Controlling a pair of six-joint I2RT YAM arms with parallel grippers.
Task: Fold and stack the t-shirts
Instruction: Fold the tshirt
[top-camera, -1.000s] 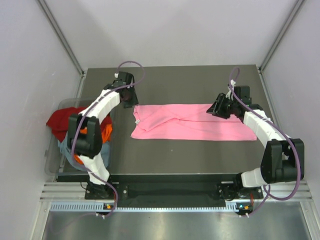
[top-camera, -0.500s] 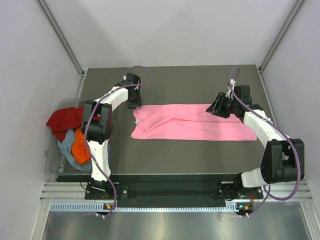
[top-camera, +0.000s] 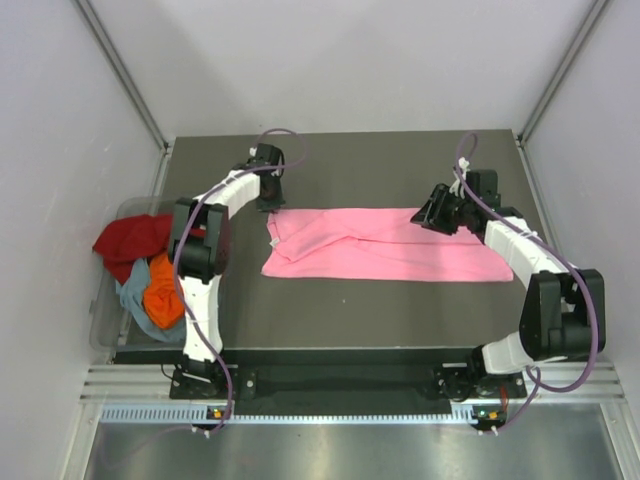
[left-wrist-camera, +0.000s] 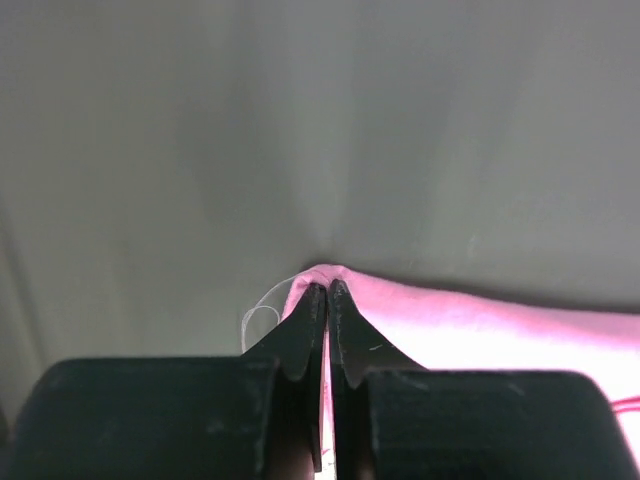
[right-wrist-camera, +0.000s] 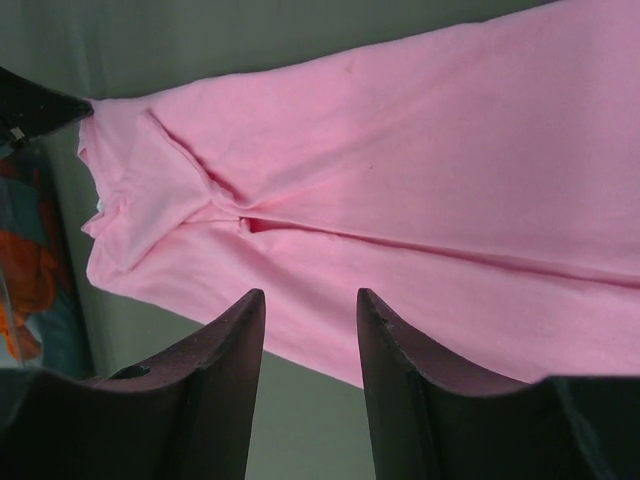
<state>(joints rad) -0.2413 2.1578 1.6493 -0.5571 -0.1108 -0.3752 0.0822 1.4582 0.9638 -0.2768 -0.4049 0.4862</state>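
L gripper (left-wrist-camera: 327, 290) is pinched shut on a corner of the pink t-shirt (top-camera: 385, 245), cloth nipped right between its tips, w/ a thin white thread (left-wrist-camera: 258, 312) looping just beside them. The rest of the shirt runs off to that gripper's right, flat on the desk (top-camera: 400, 310). R gripper (right-wrist-camera: 310, 298) is partly open w/ nothing in it, over the shirt's far edge toward the other end. Cloth lies below & ahead of its fingers; can't tell if it's touching.

Shirt's long axis = the line from one gripper to the other, so each arm has its own end. L looks nearer the neck end.

Shirt is bright pink & soft, a long band w/ a diagonal crease & a darker slit near the L end. Prob R must close on its edge next.

Dark red t-shirt (top-camera: 128, 240), orange t-shirt (top-camera: 160, 292) & grey-blue t-shirt (top-camera: 128, 292) sit bunched in a clear bin (top-camera: 103, 335), well off on L gripper's outer side
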